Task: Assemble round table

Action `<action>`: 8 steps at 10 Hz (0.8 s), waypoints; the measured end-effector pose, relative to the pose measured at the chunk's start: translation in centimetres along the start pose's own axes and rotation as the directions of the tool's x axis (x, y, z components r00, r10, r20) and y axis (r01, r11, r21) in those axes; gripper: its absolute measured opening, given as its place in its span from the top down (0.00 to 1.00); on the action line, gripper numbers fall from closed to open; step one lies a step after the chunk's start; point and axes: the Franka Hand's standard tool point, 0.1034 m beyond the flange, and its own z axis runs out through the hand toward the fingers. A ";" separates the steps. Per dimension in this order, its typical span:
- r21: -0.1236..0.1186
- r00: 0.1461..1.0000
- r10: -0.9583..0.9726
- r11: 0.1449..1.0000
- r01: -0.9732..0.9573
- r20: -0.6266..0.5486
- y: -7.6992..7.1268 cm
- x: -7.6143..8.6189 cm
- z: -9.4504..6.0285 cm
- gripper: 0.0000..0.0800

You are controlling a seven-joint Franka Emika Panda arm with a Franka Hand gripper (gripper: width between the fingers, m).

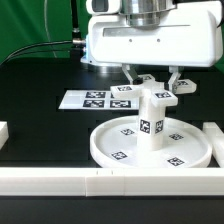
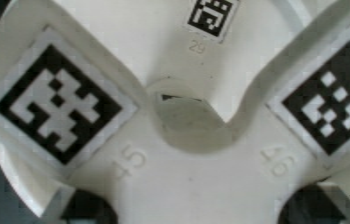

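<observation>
Disc lies flat on the black surface, near the front rail. Cylinder stands upright in the disc's centre, tags on its side. Cross piece is up in the air right above the cylinder top, just about touching it or a hair above; cannot tell which. Gripper comes down from the white wrist housing, fingers on either side of the cross piece and closed onto it, so the cross hangs directly under the gripper, over the cylinder.

Wrist view: cross piece fills the frame, two arms spreading in a V with big tags on them, small embossed numbers lower down. Dark finger pads show at the edge, pressed against the piece. Disc partly seen here.

Marker board lies flat behind the disc, toward the exterior view's left, apart from it. A white rail end sits at the exterior view's left edge, another rail at the right.
</observation>
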 end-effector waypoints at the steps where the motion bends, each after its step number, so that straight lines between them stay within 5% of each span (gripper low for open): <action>1: 0.002 0.998 0.070 0.998 -0.070 0.001 0.0 0.0 0.0 0.45; 4: 0.024 0.945 0.327 0.945 -0.327 0.009 0.2 0.1 0.0 0.45; 8: 0.060 0.766 0.642 0.764 -0.642 0.027 0.0 0.2 0.0 0.45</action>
